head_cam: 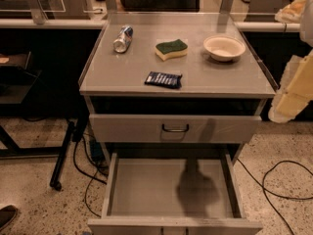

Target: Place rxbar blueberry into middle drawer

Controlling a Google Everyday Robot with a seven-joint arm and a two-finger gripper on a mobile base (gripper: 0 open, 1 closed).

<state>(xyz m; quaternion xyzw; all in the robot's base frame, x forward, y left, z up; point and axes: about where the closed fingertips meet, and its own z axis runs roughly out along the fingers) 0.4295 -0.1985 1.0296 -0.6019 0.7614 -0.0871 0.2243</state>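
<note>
The rxbar blueberry (163,79), a flat dark navy bar with pale lettering, lies on the grey cabinet top (210,80) near its front edge, about the middle. The middle drawer (142,187) is pulled open below and shows a bare grey floor and low side walls; nothing lies in it. My gripper (288,99) is the pale cream shape at the right edge of the camera view, beside the cabinet's front right corner. It is well to the right of the bar and holds nothing that I can see.
A silver-blue can (123,38) lies at the back left, a green-and-yellow sponge (171,48) behind the bar, and a pale bowl (224,47) at the back right. A closed drawer front with a black handle (175,128) sits above the open drawer. Cables (274,180) run on the floor.
</note>
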